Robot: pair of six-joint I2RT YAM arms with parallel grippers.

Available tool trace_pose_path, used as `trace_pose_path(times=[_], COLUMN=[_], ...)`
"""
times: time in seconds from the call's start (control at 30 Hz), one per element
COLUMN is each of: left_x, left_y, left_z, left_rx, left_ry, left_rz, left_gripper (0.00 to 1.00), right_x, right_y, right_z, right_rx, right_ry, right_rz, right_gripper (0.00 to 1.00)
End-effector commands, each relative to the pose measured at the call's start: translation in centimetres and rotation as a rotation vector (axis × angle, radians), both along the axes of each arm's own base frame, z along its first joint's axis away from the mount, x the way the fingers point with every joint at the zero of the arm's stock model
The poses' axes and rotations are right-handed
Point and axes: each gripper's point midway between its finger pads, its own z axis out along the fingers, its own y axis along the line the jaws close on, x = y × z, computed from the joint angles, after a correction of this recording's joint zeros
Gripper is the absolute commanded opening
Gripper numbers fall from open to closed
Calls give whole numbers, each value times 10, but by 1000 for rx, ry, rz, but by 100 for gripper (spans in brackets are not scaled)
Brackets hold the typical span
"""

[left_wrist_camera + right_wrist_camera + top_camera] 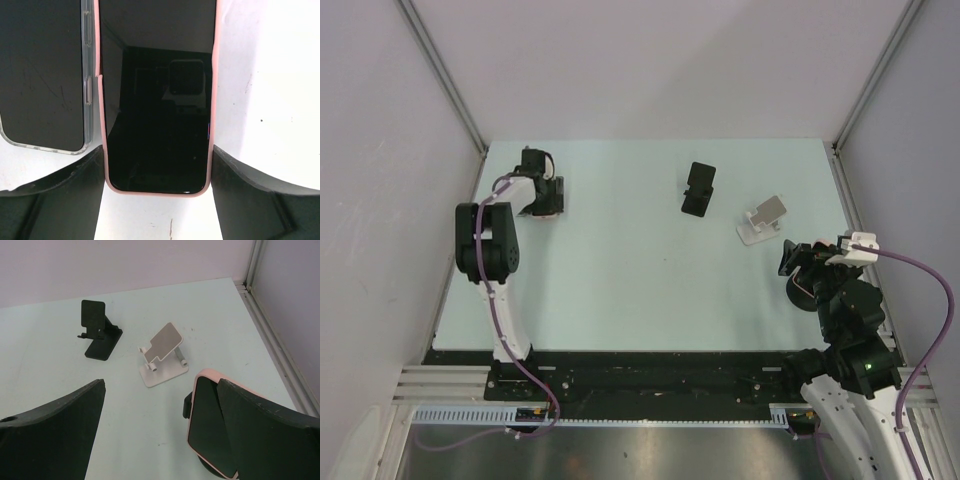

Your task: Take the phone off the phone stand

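While the right gripper [161,382] stands spread wide, the pink-cased phone [207,427] leans upright just beside the finger [270,435] on the right of its wrist view. The screen is dark, and a dark support [186,407] peeks out from behind its edge. Whether finger and phone touch cannot be judged. Ahead of that gripper, past the fingertips, sits a white stand [162,355], with a black stand [100,332] further off to the left. Across the table [620,280], the left gripper [157,150] straddles a second pink phone [157,100] lying flat, fingers close against both long edges, though whether they squeeze it cannot be told. A clear-cased phone [42,75] lies just left of it.
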Motion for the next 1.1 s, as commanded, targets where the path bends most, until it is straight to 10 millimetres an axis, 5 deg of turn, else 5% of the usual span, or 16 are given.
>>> trace_pose_path(times=[0.0,0.27,1.07], left_x=[21,22,5], left_y=[-5,-6,6], left_z=[9,2,-10], left_rx=[-13,-11,58], left_ry=[-46,-28,47], left_rz=[-47,-63,-59], left_gripper=[9,13,58], right_x=[2,3,1], right_y=[1,4,10], right_z=[9,8,10], right_rx=[-1,-2,-4], right_ry=[-39,-36,-47], right_rz=[8,22,63], right_gripper=[100,100,98])
